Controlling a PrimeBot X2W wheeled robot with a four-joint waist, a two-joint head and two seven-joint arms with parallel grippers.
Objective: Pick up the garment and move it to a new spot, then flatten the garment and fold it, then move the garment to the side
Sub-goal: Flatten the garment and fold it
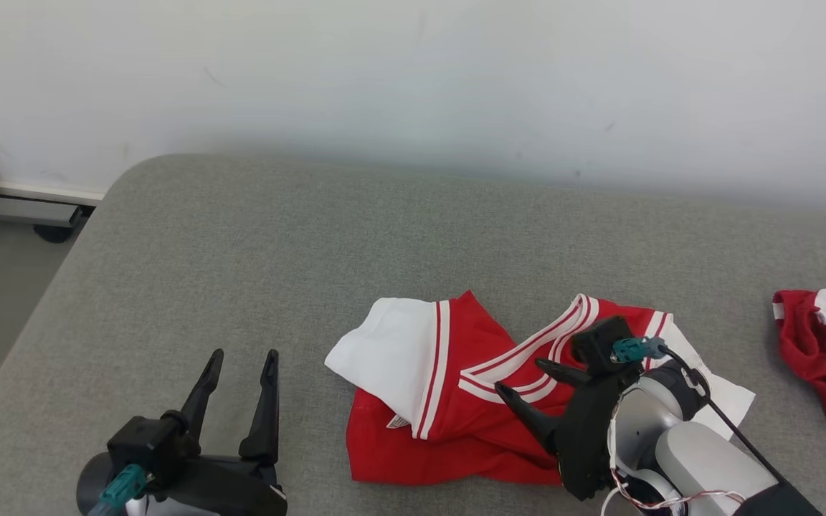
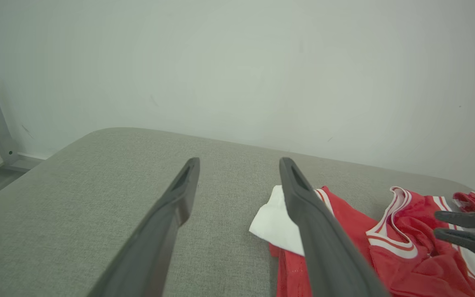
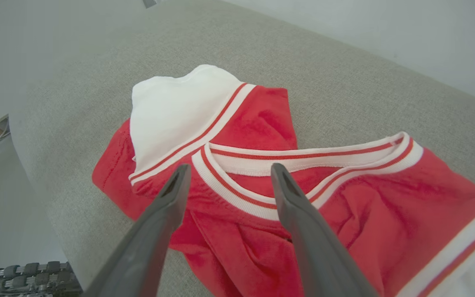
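— How many garments?
— I count two: one red-and-white garment point(image 1: 449, 408) crumpled mid grey padded surface point(image 1: 241, 251), a second garment point(image 1: 822, 358) at its right edge.
— Claws?
— Two, both spread: right claw point(image 1: 520, 376) over the collar point(image 1: 528, 347), left claw point(image 1: 244, 353) left of it.

Long dark tapered jaws, black wrist housings point(image 1: 148, 444), teal connectors point(image 1: 635, 349), pale silver forearm point(image 1: 707, 459), black cable point(image 1: 736, 430).
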